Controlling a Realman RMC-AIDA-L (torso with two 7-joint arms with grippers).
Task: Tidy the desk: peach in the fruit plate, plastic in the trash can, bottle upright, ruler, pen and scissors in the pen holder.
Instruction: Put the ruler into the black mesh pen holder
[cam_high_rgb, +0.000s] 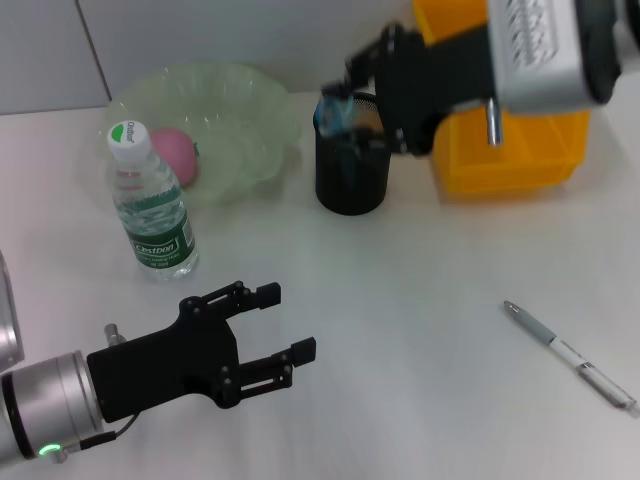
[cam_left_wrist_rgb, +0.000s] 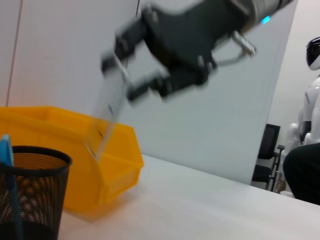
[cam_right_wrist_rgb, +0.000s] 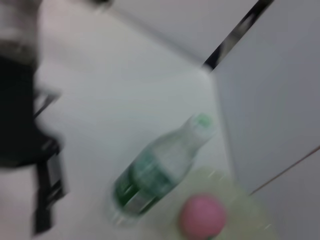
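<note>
Above the black mesh pen holder, the right gripper hangs w/ its fingers clamped on a clear plastic ruler. In the left wrist view the ruler slants down from the fingers, its lower end above and beside the holder rim, not yet inside. A blue item already stands in the holder. Yellow bin sits just to the right of the holder. Left gripper hovers low over the table at near side, fingers apart, holding nothing. Water bottle stands upright beside the pale green fruit plate, which contains the pink peach. Pen lies flat on the table, far right, well apart from both grippers.
</note>
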